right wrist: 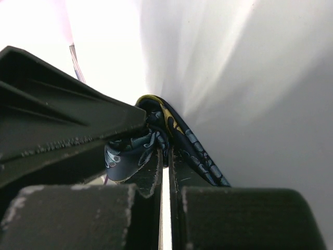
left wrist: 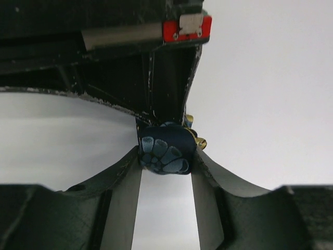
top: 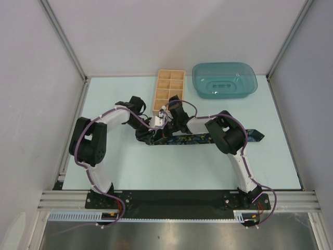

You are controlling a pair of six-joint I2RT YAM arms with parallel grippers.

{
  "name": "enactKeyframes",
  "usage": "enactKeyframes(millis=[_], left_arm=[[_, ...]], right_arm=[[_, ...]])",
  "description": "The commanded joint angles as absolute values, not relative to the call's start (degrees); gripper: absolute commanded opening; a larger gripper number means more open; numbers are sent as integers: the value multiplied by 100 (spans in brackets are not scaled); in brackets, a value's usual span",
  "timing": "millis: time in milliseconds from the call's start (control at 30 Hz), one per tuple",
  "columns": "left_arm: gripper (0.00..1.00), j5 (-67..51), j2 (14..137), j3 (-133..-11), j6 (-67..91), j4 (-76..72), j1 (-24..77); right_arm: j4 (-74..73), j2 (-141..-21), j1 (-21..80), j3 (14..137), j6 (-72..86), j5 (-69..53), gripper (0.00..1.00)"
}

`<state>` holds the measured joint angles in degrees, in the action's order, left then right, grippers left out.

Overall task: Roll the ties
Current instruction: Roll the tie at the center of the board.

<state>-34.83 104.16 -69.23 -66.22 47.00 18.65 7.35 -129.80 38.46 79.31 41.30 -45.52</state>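
Observation:
A dark navy tie (top: 208, 138) with a blue and yellow pattern lies stretched across the middle of the table, its pointed end at the right. Its left end is bunched between both grippers. My left gripper (top: 147, 131) is part open around a folded part of the tie (left wrist: 165, 148), which sits between its fingertips. My right gripper (top: 167, 125) is shut on the tie (right wrist: 171, 135), fabric pinched at its tips and trailing off to the right. The two grippers meet at the tie's left end, just in front of the wooden box.
A compartmented wooden box (top: 169, 91) stands behind the grippers. A teal plastic tray (top: 225, 80) sits at the back right. The right arm's elbow (top: 229, 133) lies over the tie's middle. White walls close in the table at the back and sides.

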Motion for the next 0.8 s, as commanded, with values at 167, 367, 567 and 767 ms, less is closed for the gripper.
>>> enactKeyframes(millis=[167, 367, 567, 767], left_arm=[[42, -3438, 10731, -7119, -6513, 4562, 2074], [36, -2972, 10960, -7093, -6565, 4570, 2083], [35, -2839, 11057, -7075, -6723, 4684, 2083], [35, -2830, 11092, -7154, -6750, 4711, 2083]], right_arm=[[535, -12973, 3762, 7901, 3937, -4130, 1], [633, -12788, 3744, 7901, 3999, -4377, 18], [475, -12384, 3586, 7805, 3990, -4623, 35], [483, -12190, 3542, 7726, 4095, -4763, 44]])
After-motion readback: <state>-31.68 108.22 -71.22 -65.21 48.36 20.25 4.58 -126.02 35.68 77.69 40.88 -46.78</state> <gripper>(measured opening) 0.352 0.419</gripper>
